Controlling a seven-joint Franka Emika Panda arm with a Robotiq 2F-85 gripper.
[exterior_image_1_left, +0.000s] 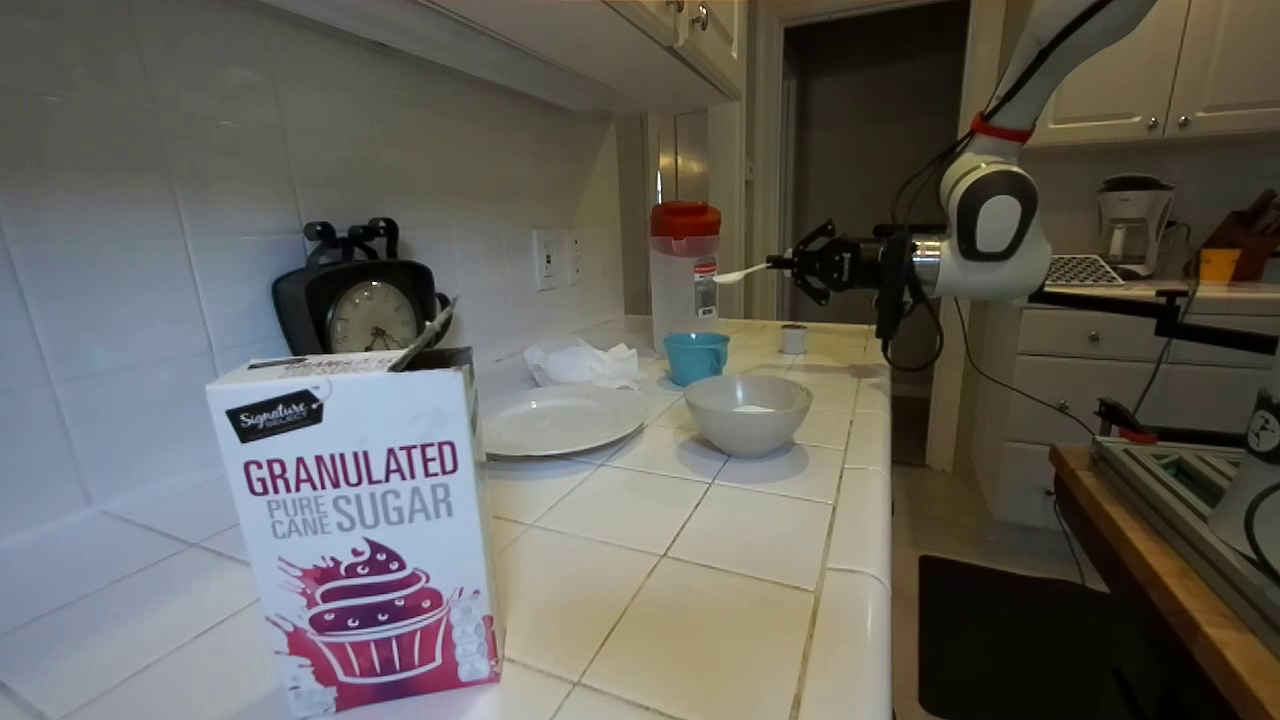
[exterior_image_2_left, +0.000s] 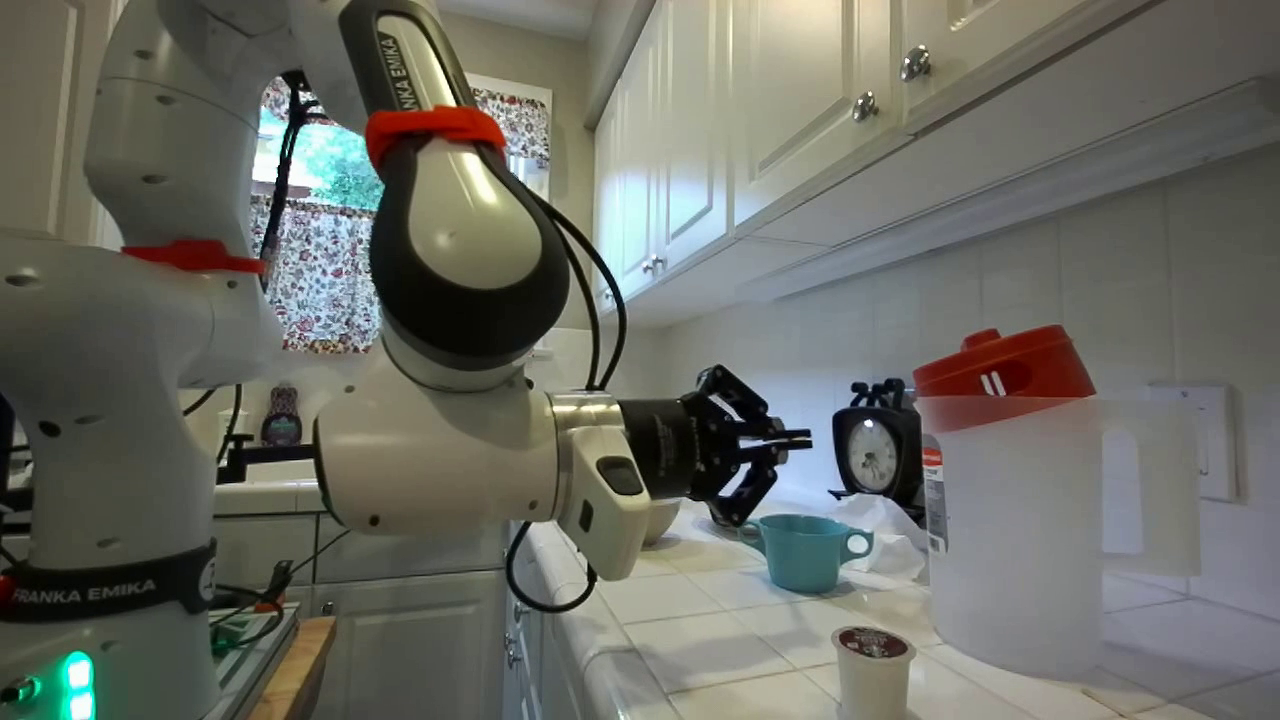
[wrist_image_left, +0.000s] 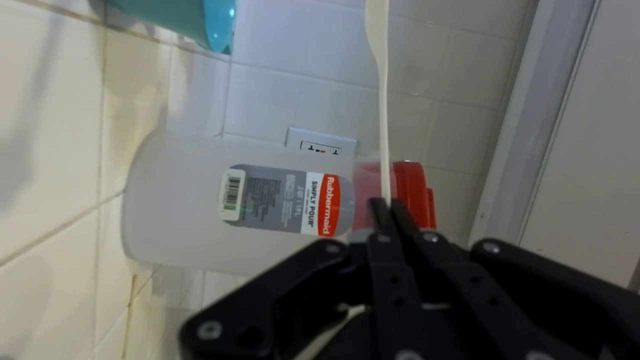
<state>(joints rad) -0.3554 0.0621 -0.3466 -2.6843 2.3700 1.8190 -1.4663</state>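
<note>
My gripper (exterior_image_1_left: 776, 263) is shut on the handle end of a white plastic spoon (exterior_image_1_left: 736, 275), in the air above the counter. In the wrist view the spoon (wrist_image_left: 383, 100) runs straight out from the pinched fingertips, and its tip leaves the top of the picture. Behind it stands a translucent pitcher (wrist_image_left: 185, 200) with a red lid (wrist_image_left: 414, 192), seen on its side there. A turquoise cup (exterior_image_1_left: 690, 360) and a grey bowl (exterior_image_1_left: 745, 425) with something white inside stand lower on the counter. I can make out the spoon beside the gripper (exterior_image_2_left: 800, 440) in the first exterior view.
A sugar box (exterior_image_1_left: 360, 540) with its top flap up stands close to the camera. By the wall are a white plate (exterior_image_1_left: 560, 420), crumpled white paper (exterior_image_1_left: 590, 362) and a black scale with a dial (exterior_image_1_left: 372, 315). A small pod (exterior_image_2_left: 872, 670) sits near the pitcher; cabinets (exterior_image_2_left: 790, 90) hang overhead.
</note>
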